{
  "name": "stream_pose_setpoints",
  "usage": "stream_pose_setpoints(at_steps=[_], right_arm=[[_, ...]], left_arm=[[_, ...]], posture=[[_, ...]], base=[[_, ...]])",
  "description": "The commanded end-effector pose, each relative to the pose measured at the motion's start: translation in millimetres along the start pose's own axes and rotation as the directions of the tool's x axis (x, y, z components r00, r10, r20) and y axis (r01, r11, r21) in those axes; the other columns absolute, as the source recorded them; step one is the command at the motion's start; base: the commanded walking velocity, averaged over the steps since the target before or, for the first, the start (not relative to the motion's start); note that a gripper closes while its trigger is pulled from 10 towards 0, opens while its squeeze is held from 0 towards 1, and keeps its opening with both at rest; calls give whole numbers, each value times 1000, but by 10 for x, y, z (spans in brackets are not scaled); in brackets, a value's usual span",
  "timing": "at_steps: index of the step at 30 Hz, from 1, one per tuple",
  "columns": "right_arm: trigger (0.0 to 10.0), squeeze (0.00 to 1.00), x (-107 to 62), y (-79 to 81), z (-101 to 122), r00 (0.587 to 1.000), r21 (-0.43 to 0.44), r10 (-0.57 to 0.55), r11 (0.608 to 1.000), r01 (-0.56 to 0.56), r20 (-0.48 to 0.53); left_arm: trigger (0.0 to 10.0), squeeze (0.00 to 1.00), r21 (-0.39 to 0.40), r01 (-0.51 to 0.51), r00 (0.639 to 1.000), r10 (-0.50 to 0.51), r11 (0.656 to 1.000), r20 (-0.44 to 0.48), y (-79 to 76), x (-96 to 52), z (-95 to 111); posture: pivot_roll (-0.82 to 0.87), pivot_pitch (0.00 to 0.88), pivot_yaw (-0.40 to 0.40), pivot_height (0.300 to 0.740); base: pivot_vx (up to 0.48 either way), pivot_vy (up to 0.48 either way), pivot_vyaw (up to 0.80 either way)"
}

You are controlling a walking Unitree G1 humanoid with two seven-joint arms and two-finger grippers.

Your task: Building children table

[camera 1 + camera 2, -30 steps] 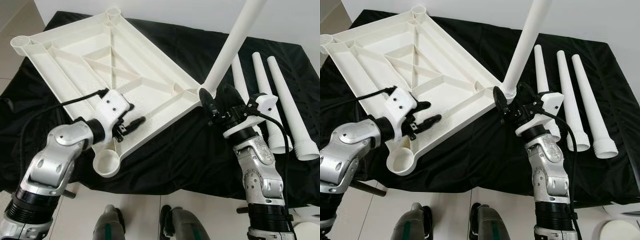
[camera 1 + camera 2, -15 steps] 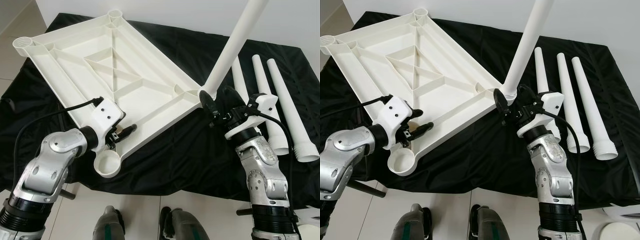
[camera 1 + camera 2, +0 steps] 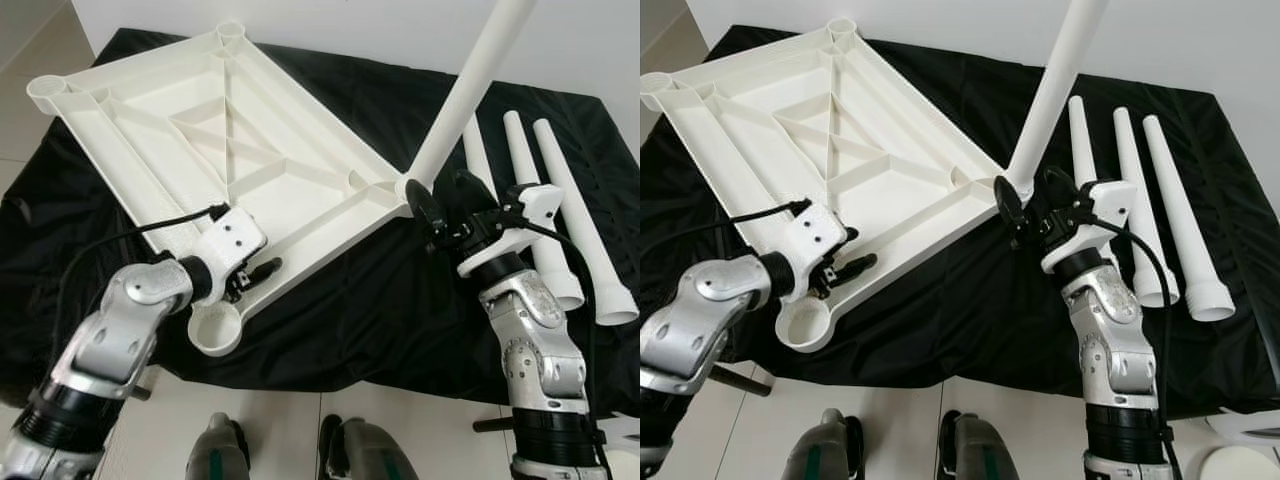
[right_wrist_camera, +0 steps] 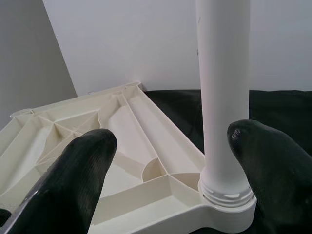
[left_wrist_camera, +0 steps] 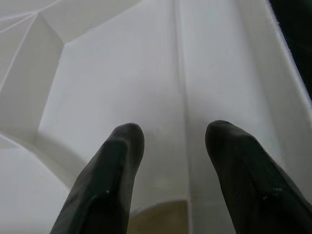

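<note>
Tabletop (image 3: 200,130) lies underside-up on the black cloth (image 3: 360,300), ribs and corner sockets facing up, presumably so legs can go in from above. All places below are relative to it.

One leg (image 3: 465,95) stands upright in the near-right corner socket. Threaded collar looks seated in the right wrist view; can't tell whether it's fully tight.

Three spare legs (image 3: 545,200) lie side by side on the cloth, well off its right edge, wide ends toward the robot. They look staged for the three open sockets: near-left corner (image 3: 215,328), far-left (image 3: 45,90), far (image 3: 230,32).

Right gripper (image 3: 1028,205) sits at the near-right corner, fingers spread apart either side of the leg's base, touching nothing. My read: it's either just off the leg or lined up to grab it again.

Left gripper (image 3: 255,272) is over the near short edge, just beside the empty near-left socket. Fingers apart, straddling a rib without clamping it; probably there to steady the top while the leg is worked.

Progress guess: one of four legs in. Next likely needs a spare leg brought to an open socket.

Risk: top shifts on the cloth if unbraced.
</note>
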State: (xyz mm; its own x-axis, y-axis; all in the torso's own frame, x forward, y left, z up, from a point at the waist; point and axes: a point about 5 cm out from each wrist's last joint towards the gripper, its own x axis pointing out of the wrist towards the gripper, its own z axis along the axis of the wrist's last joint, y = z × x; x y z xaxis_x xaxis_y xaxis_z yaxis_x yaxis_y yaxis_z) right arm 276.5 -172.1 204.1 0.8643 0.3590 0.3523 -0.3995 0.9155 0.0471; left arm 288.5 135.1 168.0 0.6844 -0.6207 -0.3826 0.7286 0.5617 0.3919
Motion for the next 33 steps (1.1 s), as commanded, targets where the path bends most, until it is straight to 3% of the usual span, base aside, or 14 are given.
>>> stream_pose_setpoints(at_steps=[1,9,10,11,12,20,21,27,29,33], right_arm=[[10000,0,-38,-38,22,1000,-5,-18,1000,18,-3],[10000,0,-31,-38,26,1000,-4,-21,1000,21,-3],[10000,0,-30,-38,27,1000,-3,-21,1000,21,-4],[10000,0,-30,-38,27,1000,-3,-21,1000,21,-4],[10000,0,-31,-38,27,1000,-5,-22,1000,22,-4],[10000,0,-33,-47,33,1000,-9,-26,1000,26,-6],[10000,0,-33,-51,35,1000,-10,-28,1000,27,-6],[10000,0,-33,-55,42,1000,-13,-29,999,29,-3],[10000,0,-30,-54,46,999,-15,-34,999,34,0],[10000,0,-30,-53,46,999,-14,-35,999,35,0]], left_arm=[[10000,0,-27,-132,988,129,991,-85,53,50,-124],[10000,0,-56,-192,973,183,980,-138,121,80,-173],[4471,0,-65,-191,974,181,979,-140,125,86,-170],[4471,0,-65,-191,974,181,979,-140,125,86,-170],[0,0,-68,-183,975,172,981,-142,118,86,-172],[0,0,-44,-142,978,133,989,-159,86,103,-179],[10000,0,-35,-141,977,133,989,-164,86,111,-182],[10000,0,-27,-118,979,112,993,-168,55,165,-163],[10000,0,-66,-91,987,81,994,-140,-4,271,-71],[10000,0,-83,-93,988,82,992,-131,-11,300,-42]], posture=[[-25,123,-47,740],[-26,123,-45,740],[-26,123,-44,740],[-26,123,-44,740],[-26,124,-44,740],[-28,122,-40,740],[-29,121,-38,740],[-31,119,-34,740],[-35,115,-27,740],[-36,116,-26,740]], base=[[0,0,0],[0,0,0],[0,0,0],[0,0,0],[0,0,0],[0,0,0],[0,0,0],[0,0,0],[0,0,0],[0,0,0]])
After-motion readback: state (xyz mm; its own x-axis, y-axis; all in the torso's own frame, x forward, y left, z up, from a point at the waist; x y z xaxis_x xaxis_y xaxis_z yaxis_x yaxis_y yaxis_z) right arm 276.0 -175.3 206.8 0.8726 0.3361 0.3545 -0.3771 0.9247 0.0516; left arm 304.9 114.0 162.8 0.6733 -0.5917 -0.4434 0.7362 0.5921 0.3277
